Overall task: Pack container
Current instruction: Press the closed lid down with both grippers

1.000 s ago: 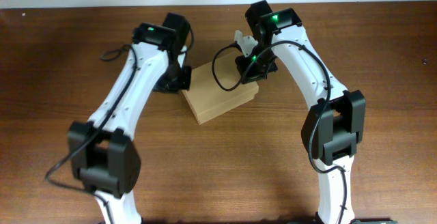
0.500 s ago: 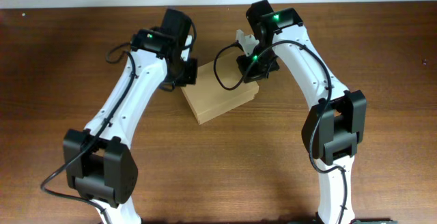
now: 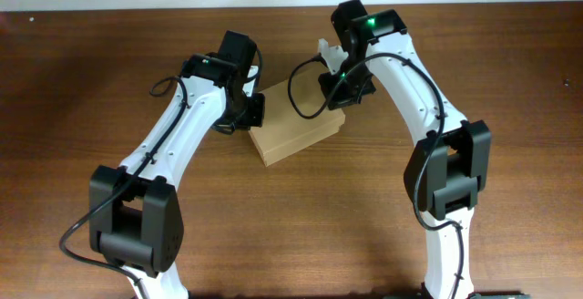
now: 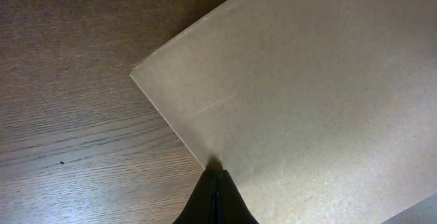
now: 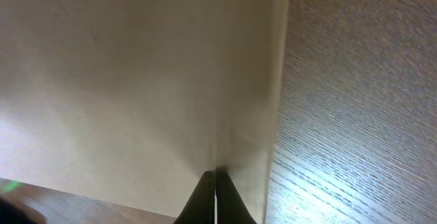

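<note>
Pressure needed to be even, I judged: the container (image 3: 293, 135) sat closed at mid-table between your arms, left gripper (image 4: 217, 175) and right gripper (image 5: 215, 175) both pinched together, tips on its lid near opposite edges, so you wanted straight-down pushes without sliding it.

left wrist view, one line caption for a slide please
Shut left hand, tips at the edge of the tan cardboard container on the wooden table.

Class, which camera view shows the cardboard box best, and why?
Overhead: the box shows nearly whole on the table, only its far corners hidden. The left wrist view shows just one corner; the right wrist view, two edges.
</note>
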`<action>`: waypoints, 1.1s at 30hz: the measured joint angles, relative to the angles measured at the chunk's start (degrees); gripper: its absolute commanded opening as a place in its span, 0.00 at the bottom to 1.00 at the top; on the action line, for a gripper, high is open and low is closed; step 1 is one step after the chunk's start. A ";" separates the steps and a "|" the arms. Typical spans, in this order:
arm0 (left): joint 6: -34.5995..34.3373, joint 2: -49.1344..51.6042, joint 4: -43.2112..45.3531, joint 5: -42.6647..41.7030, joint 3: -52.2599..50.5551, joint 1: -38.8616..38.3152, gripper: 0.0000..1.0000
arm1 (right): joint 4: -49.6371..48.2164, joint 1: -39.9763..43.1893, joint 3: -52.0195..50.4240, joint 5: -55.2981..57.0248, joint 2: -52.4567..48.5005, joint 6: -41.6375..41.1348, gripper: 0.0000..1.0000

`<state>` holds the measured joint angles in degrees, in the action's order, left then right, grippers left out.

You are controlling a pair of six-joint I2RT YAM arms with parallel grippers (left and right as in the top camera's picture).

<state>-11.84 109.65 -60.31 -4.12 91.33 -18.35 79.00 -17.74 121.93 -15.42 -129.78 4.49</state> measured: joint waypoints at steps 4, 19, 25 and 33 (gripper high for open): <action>0.00 0.00 0.24 0.00 0.00 0.00 0.02 | 0.46 1.20 0.02 0.00 0.00 0.00 0.04; 0.04 -4.02 -3.34 4.63 7.98 1.51 0.02 | 1.09 5.79 0.09 1.97 0.00 0.00 0.04; 0.04 -8.41 -5.14 6.91 13.31 4.28 0.02 | -0.94 4.74 -1.57 2.12 0.28 -0.04 0.04; 0.31 -8.26 -6.88 7.82 13.35 9.20 0.02 | -2.36 -2.40 -6.78 2.27 0.61 -0.24 0.04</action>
<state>-11.53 101.38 -67.20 3.70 104.68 -9.15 76.64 -20.14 115.15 -13.15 -129.16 4.25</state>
